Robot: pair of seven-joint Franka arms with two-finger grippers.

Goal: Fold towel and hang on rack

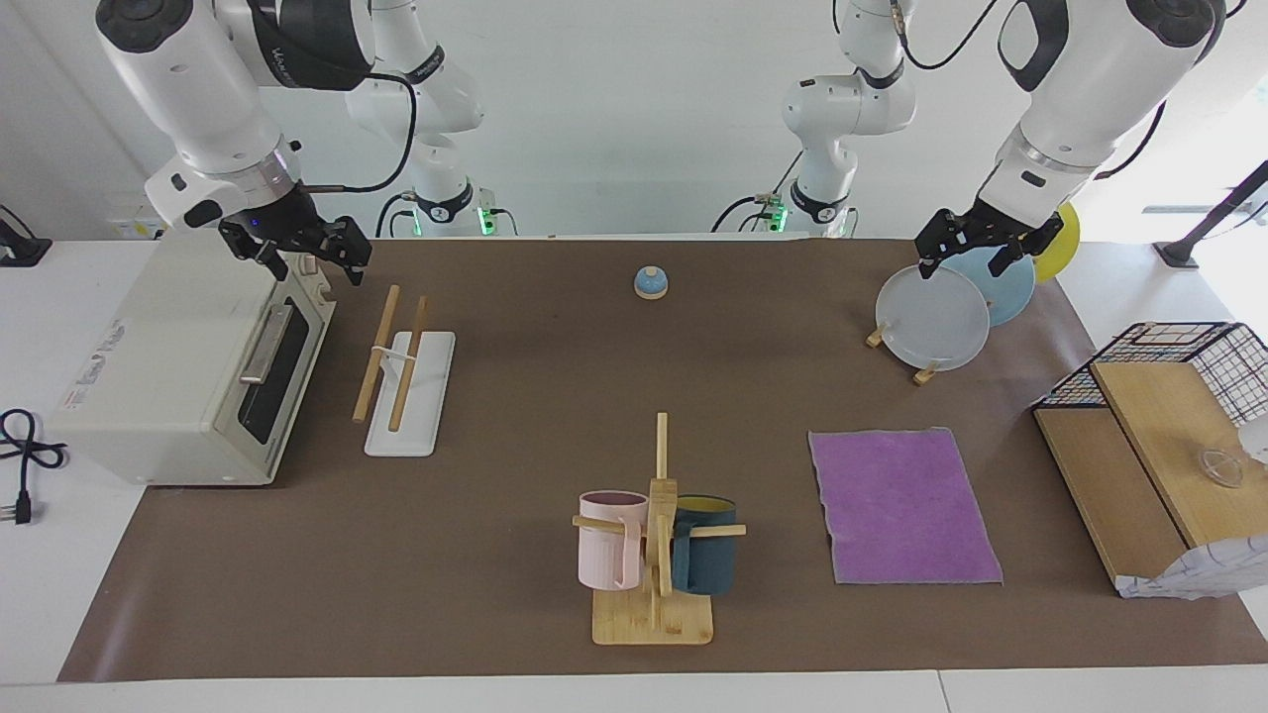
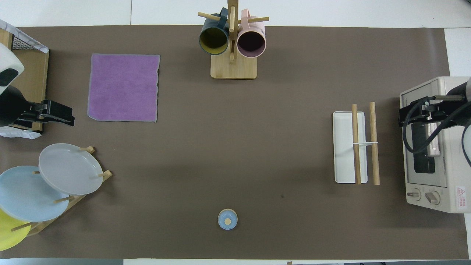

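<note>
The towel lies flat and unfolded, purple face up, toward the left arm's end of the table. The rack, two wooden rods on a white base, stands toward the right arm's end beside a toaster oven. My left gripper hangs open and empty near the plates, apart from the towel. Also open and empty, my right gripper hovers over the oven's top edge, close to the rack's nearer end.
A toaster oven sits at the right arm's end. A mug tree with a pink and a blue cup stands farthest from the robots. Plates on a wooden stand, a small blue bell and a wire basket with wooden boards are also here.
</note>
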